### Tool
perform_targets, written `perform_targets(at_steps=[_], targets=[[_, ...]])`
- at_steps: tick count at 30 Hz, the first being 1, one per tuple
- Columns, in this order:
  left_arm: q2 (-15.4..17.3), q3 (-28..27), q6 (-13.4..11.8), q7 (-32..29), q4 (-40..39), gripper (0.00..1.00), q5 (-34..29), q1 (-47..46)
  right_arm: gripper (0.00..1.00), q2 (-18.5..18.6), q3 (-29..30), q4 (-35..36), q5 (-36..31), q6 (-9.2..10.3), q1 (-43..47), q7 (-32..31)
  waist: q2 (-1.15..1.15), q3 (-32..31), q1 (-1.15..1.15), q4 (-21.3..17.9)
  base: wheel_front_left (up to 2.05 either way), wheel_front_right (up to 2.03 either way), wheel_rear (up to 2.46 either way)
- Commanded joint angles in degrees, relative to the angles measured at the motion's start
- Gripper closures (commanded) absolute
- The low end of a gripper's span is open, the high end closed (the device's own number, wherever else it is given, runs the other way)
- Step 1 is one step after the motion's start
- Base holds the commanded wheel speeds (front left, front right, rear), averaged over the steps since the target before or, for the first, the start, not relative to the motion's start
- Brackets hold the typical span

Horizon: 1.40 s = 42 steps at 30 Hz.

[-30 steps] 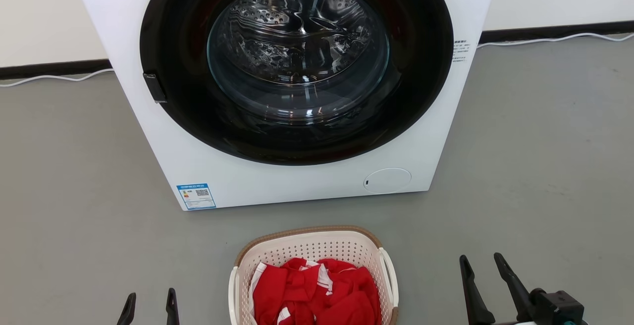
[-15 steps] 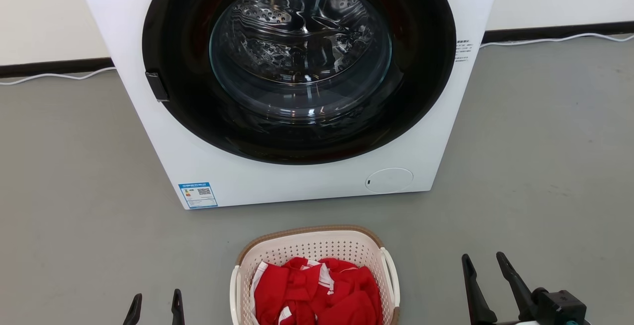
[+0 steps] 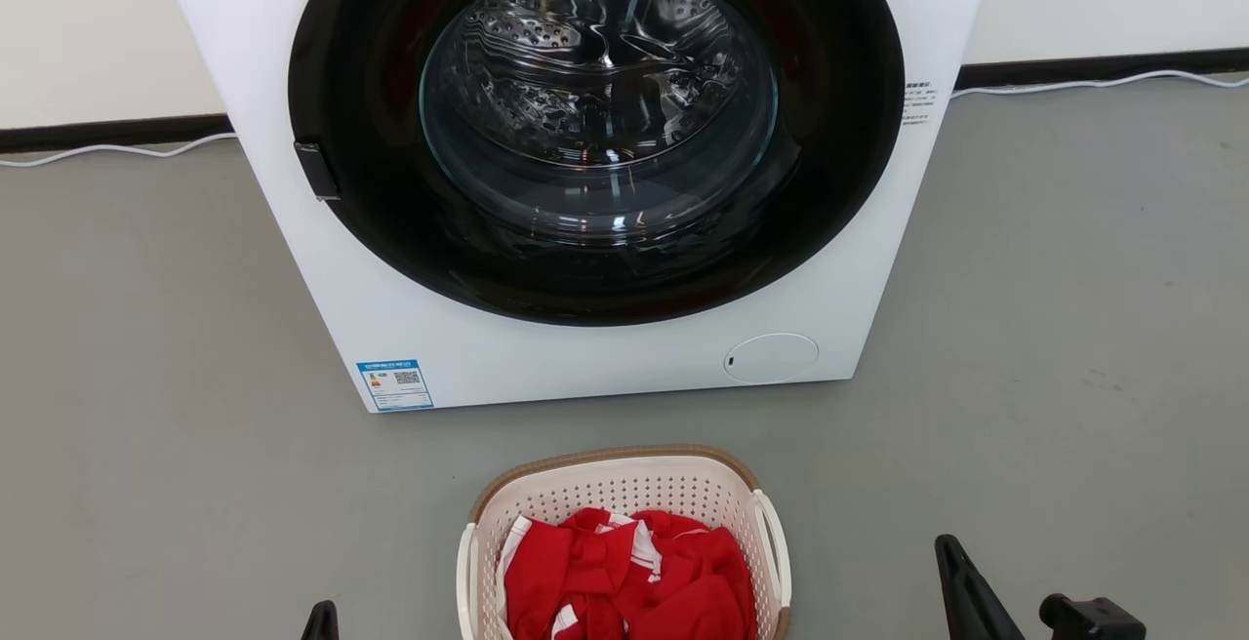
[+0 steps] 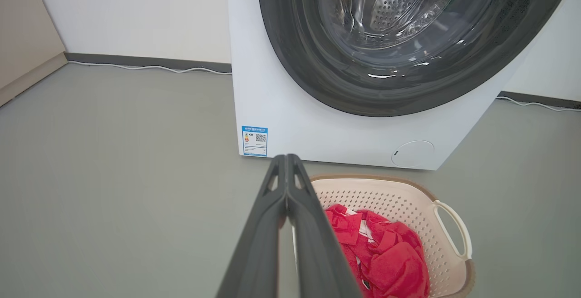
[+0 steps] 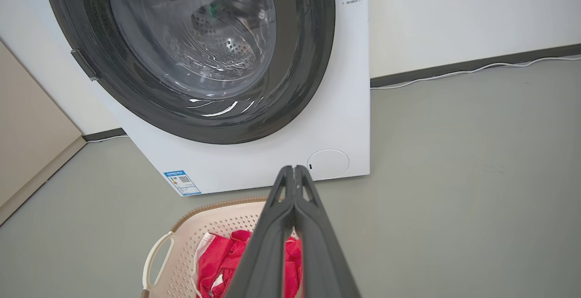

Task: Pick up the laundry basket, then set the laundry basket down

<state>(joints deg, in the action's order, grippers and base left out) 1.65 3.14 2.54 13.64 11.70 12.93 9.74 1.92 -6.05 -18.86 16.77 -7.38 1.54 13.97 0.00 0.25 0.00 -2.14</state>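
- Since half a second ago both arms have sunk toward the bottom edge of the head view. Of the left gripper [image 4: 286,158] a single fingertip shows at 7 o'clock, and of the right gripper [image 5: 294,171] one finger and a dark block show at 5 o'clock, where two fingers of each stood before. The scene itself has shifted only slightly, with the camera.
- The grey floor [image 3: 146,328] carries everything, and a white cable [image 3: 117,152] runs along the dark skirting toward 12 o'clock.
- The white washing machine [image 3: 605,367] fills the 12 o'clock half of the head view, its round dark-rimmed glass door [image 3: 597,103] facing the robot.
- The laundry basket [image 3: 615,453] stands upright on the floor at 6 o'clock, near the machine's front but not touching it. Its white handles [image 3: 774,542] are at its 3 and 9 o'clock sides.
- Red and white clothing [image 3: 624,581] lies heaped inside it.
- In each wrist view the fingers are clenched tip to tip, grasping nothing. The left pair is off the basket's 9 o'clock side and the right pair off its 3 o'clock side, both apart from it.
- A blue label [image 3: 395,384] sits at the machine's 7 o'clock corner and a round cover [image 3: 771,358] at its 5 o'clock corner.
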Motion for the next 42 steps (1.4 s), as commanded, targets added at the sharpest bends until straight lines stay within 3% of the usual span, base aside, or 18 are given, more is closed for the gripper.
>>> perform_targets(at_steps=[1, 8, 42], targets=[[0.5, -0.5, 0.2, -0.4, -1.1, 1.00, 2.3, -0.8, 1.00, 0.5, 0.4, 1.5, 2.2, -0.01, -1.1, -0.4, 0.00, -0.1, 0.11, 0.0, 0.00, 0.00, 0.00], [0.6, -0.9, 0.5, -1.4, -0.9, 1.00, 6.2, -1.5, 1.00, 0.8, 0.7, 1.5, 6.2, -0.01, -1.4, -1.2, 0.00, 0.0, 0.01, 0.1, 0.00, 0.00, 0.00], [0.8, -3.6, 1.8, -7.0, 0.1, 1.00, 28.1, -5.9, 1.00, 1.7, 3.0, 2.6, 28.0, -0.04, -3.3, -6.0, 0.00, 0.0, 0.00, 0.7, 0.00, 0.00, 0.00]])
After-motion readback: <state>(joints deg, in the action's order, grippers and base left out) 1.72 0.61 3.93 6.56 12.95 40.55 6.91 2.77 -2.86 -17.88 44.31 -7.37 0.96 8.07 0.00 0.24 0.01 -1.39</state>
